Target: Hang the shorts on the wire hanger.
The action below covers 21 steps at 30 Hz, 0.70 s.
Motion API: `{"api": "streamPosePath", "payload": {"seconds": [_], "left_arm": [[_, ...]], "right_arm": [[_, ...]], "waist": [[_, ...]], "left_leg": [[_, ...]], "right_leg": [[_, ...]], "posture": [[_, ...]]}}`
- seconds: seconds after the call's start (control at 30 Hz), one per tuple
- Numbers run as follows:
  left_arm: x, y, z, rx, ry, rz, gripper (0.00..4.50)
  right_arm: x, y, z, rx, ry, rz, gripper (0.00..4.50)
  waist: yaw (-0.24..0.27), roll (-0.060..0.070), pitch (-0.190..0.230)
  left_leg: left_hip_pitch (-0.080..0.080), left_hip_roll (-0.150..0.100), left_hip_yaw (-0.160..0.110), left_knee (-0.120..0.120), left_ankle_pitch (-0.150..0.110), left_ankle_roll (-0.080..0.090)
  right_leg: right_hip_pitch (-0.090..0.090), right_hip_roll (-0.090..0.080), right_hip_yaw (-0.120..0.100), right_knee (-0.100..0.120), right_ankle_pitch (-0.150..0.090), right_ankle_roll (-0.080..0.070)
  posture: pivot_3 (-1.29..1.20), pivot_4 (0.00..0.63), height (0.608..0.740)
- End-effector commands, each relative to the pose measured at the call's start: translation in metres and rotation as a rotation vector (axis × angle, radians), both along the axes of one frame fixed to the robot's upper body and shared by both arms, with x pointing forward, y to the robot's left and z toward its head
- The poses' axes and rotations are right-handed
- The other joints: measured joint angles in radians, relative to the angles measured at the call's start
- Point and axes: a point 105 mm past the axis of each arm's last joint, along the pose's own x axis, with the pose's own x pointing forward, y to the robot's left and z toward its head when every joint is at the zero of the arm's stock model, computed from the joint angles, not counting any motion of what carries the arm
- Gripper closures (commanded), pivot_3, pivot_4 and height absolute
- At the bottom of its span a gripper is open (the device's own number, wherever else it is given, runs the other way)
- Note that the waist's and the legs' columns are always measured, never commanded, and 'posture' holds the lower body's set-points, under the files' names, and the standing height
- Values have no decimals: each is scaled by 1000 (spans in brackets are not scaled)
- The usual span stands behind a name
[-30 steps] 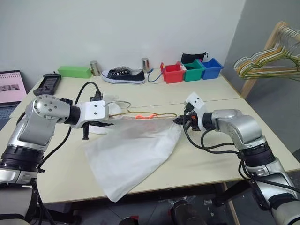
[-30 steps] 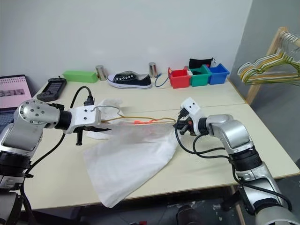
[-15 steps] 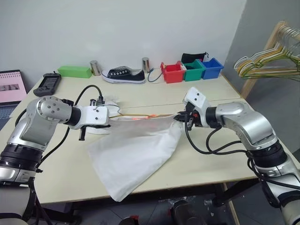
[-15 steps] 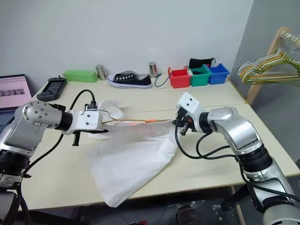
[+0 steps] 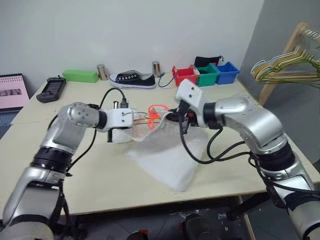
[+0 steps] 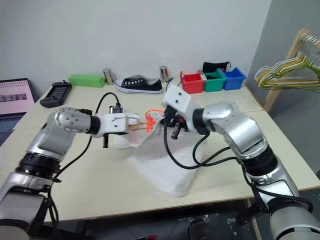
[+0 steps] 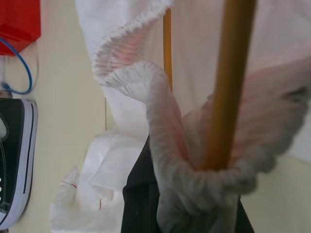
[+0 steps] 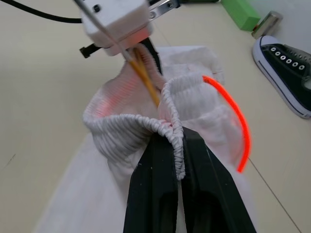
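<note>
White fabric shorts [image 5: 167, 157] are spread over the middle of the beige table [image 5: 90, 175] in the left eye view, with the gathered elastic waistband lifted off the tabletop toward frame centre and the lower part draped down to the near table edge. The waistband is pinched on the left side of the frame by the left gripper [image 5: 131, 126], whose two black fingers are closed on the bunched elastic; in the left wrist view the ribbed band is seen wrapped over those fingers [image 7: 141, 194]. The yellow-gold wire hanger [image 7: 228, 82] is seen passing through the waistband opening, just beside the left gripper. The right gripper [image 8: 177, 160] is closed on the opposite fold of the waistband, its fingers pressed together with the elastic edge clamped between them. Both grippers are held close together above the centre of the table. A bright orange-red cord [image 8: 233, 116] is seen curving across the waistband near the right gripper. Along the far edge of the table, in the upper part of the frame, a black sneaker [image 5: 131, 80], a green box [image 5: 80, 76] and red, green and blue bins [image 5: 206, 74] are lined up. A bunch of hangers [image 5: 287, 67] is hung on a wooden rack at the upper right.
</note>
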Motion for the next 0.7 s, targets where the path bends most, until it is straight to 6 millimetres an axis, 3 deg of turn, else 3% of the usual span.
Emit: {"api": "streamPosePath", "payload": {"seconds": [0.03, 0.07, 0.2, 0.37, 0.63, 0.7], "left_arm": [[-2, -19, 30, -77, -80, -43, 4500], [-3, -20, 29, -78, -77, -47, 4500], [-9, -20, 26, -74, -60, -54, 4500], [-11, -18, 23, -60, -45, -49, 4500], [-13, -16, 17, -53, -20, -55, 4500], [-13, -15, 16, -49, -15, -59, 4500]], "right_arm": [[9, -7, 7, -17, -92, -29, 4470], [12, -8, 7, -19, -98, -39, 3937], [15, -18, 11, -32, -114, -51, 3169], [16, -31, 22, -56, -157, -65, 1887], [4, -43, 35, -68, -146, -28, 192], [0, -50, 37, -80, -123, -13, 64]], "waist": [[-3, 0, 0], [-6, 0, 0], [-13, 0, 0], [-17, 0, 0], [-17, 0, 0], [-17, 0, 0]], "left_leg": [[0, 0, 0, 0, 0, 0], [0, 0, 0, 0, 0, 0], [1, 0, 0, 0, 0, 0], [1, 0, 0, 0, 0, 0], [1, 0, 0, 0, 0, 0], [1, 0, 0, 0, 0, 0]], "right_leg": [[0, 0, 0, 0, 0, 0], [0, 0, 0, 0, 0, 0], [0, 0, 0, 0, 0, 0], [0, 0, 0, 1, 0, 0], [0, 0, 0, 0, 0, 0], [0, 0, 0, 0, 0, 0]], "posture": [[-245, 15, 740], [-247, 14, 740], [-251, 10, 740], [-257, 7, 740], [-271, 6, 740], [-275, 8, 740]]}}
